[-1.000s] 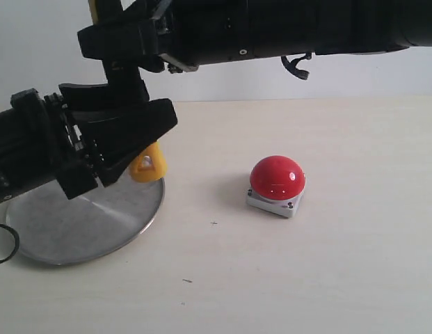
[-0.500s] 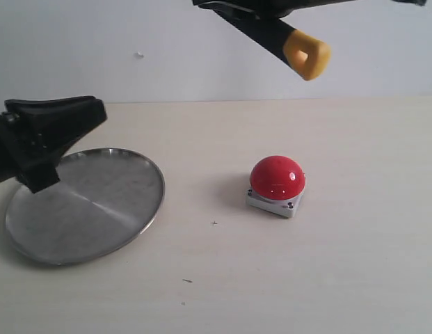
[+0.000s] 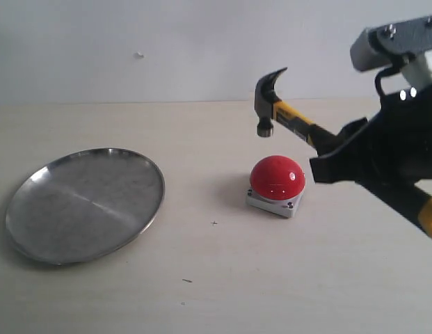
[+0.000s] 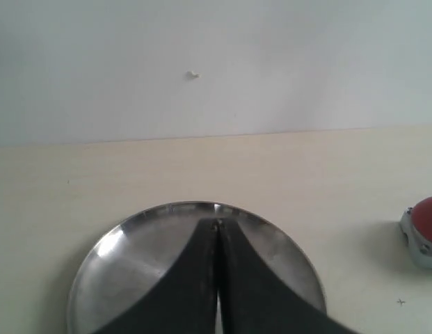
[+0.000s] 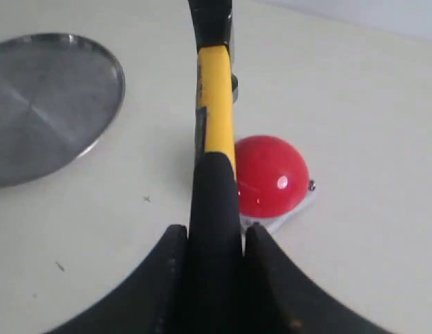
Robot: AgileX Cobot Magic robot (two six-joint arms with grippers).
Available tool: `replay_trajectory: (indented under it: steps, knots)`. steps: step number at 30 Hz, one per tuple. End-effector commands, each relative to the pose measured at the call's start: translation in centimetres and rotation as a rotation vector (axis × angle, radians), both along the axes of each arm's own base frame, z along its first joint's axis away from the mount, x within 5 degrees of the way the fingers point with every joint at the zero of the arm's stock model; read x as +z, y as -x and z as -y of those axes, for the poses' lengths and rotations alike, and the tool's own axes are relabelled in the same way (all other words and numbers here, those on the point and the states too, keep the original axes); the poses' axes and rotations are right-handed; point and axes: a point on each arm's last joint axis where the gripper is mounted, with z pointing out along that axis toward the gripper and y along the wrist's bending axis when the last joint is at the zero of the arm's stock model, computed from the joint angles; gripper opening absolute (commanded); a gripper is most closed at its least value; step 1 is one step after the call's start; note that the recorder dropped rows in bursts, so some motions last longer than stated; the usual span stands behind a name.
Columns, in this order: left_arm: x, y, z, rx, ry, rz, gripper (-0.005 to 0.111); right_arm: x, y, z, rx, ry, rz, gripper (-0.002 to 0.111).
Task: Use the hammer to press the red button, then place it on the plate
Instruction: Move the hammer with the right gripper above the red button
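My right gripper (image 3: 341,158) (image 5: 214,236) is shut on the hammer's black handle. The hammer (image 3: 282,111) (image 5: 216,104) slants up and leftward, its dark steel head (image 3: 266,97) hanging a little above the red button (image 3: 277,177) (image 5: 270,175) without touching it. The button's red dome sits on its grey square base on the table. The silver plate (image 3: 83,205) (image 5: 49,104) (image 4: 132,264) lies empty at the left. My left gripper (image 4: 217,226) is shut with nothing in it, above the plate; it does not show in the exterior view.
The light wooden table (image 3: 216,278) runs back to a plain white wall (image 3: 167,42). Only the plate and the button stand on it. The right arm's dark body (image 3: 396,153) fills the right side of the exterior view.
The right arm has swung from the top of the view down to the right, turning the hammer so its head hangs over the button. The left gripper has withdrawn out of the exterior view.
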Motion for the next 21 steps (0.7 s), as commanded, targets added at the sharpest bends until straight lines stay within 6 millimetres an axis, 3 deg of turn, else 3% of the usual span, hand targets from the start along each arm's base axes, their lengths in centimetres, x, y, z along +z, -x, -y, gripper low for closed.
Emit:
replay_trajectory:
  steps: [1,9,13,21]
  knots:
    - [-0.2,0.2,-0.2,0.016,0.0,-0.013,0.0,-1.4,0.3,0.2,0.005,-0.084,0.123,0.0]
    - [-0.2,0.2,-0.2,0.016,0.0,-0.013,0.0,-2.6,-0.6,2.7,-0.109,-0.108,0.179,0.0]
    - [-0.2,0.2,-0.2,0.016,0.0,-0.013,0.0,-4.5,0.3,2.9,-0.097,-0.138,0.212,0.0]
    - [-0.2,0.2,-0.2,0.016,0.0,-0.013,0.0,-5.0,0.1,2.7,-0.084,-0.141,0.237,0.0]
